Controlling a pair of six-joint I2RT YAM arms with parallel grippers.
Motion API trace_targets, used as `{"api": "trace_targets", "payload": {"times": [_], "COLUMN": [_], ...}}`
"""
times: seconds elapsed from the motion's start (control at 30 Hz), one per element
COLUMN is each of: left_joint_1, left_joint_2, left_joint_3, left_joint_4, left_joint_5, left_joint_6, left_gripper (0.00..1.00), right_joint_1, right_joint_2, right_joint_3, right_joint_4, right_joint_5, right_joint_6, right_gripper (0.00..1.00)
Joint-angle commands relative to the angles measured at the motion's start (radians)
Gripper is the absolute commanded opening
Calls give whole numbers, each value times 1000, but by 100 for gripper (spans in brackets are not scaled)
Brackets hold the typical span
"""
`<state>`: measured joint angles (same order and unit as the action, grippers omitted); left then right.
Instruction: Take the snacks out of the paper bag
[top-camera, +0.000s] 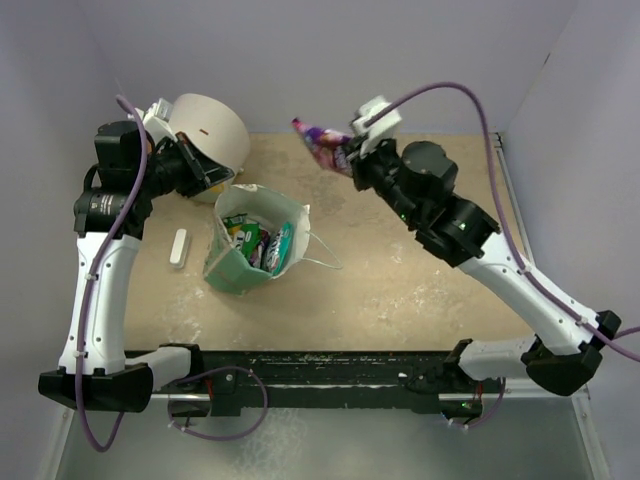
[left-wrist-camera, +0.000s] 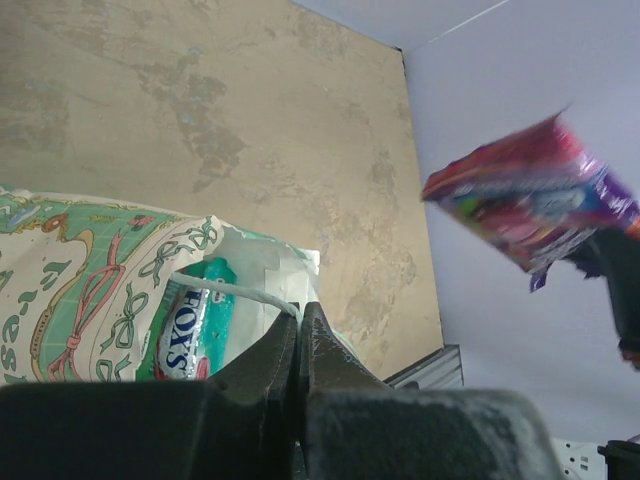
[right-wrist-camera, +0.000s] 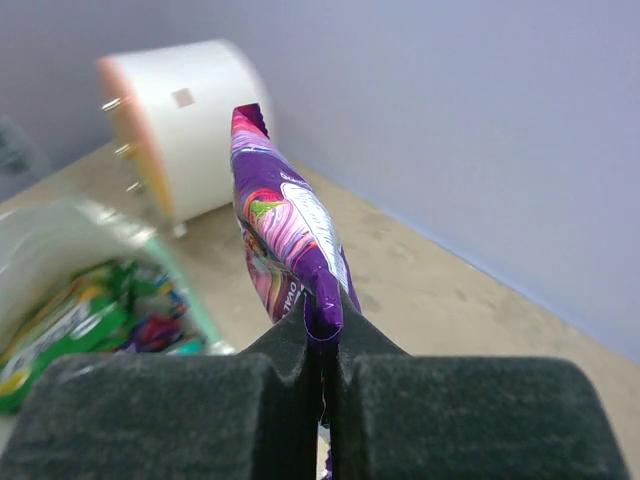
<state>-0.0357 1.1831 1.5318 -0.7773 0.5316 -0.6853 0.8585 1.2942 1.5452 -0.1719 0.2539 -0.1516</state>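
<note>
The green paper bag (top-camera: 232, 270) stands open on the left part of the table, and several snacks (top-camera: 256, 242) show inside it. My left gripper (top-camera: 218, 184) is at the bag's far rim. In the left wrist view this gripper (left-wrist-camera: 298, 312) is shut on the bag's thin string handle (left-wrist-camera: 240, 290), with a FOX'S packet (left-wrist-camera: 185, 335) just behind in the bag (left-wrist-camera: 80, 270). My right gripper (top-camera: 350, 162) is raised over the far side of the table, shut on a purple snack packet (top-camera: 318, 138). The packet (right-wrist-camera: 282, 215) sticks up from the shut jaws (right-wrist-camera: 322, 325).
A big cream cylinder (top-camera: 212, 130) lies behind the bag at the far left, close to my left gripper. A white stick-shaped piece (top-camera: 179, 248) lies left of the bag. Grey walls close in the table at the back and on the right.
</note>
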Motion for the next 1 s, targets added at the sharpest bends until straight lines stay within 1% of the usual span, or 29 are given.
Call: {"api": "trace_targets", "payload": {"times": [0.0, 0.07, 0.13, 0.3, 0.5, 0.77, 0.87, 0.97], "left_joint_1": [-4, -4, -4, -4, -4, -4, -4, -4], "left_joint_2": [-2, 2, 6, 21, 30, 41, 47, 54], "left_joint_3": [72, 79, 83, 102, 114, 116, 117, 122], "left_joint_4": [47, 46, 44, 37, 36, 68, 97, 120], "left_joint_5": [-2, -2, -1, 8, -4, -9, -4, 20], "left_joint_6": [27, 29, 29, 31, 49, 88, 91, 102], "left_gripper": [0, 0, 0, 0, 0, 0, 0, 0], "right_joint_1": [-166, -242, -313, -531, -652, -822, -863, -897], "right_joint_2": [20, 57, 86, 203, 397, 659, 742, 801], "right_joint_3": [53, 63, 34, -21, -5, 72, 96, 82], "right_joint_4": [44, 38, 84, 168, 317, 455, 509, 554], "right_joint_5": [248, 243, 238, 95, 48, -172, -212, -227], "right_joint_6": [281, 393, 477, 804, 915, 1145, 1203, 1257], "right_gripper": [0, 0, 0, 0, 0, 0, 0, 0]}}
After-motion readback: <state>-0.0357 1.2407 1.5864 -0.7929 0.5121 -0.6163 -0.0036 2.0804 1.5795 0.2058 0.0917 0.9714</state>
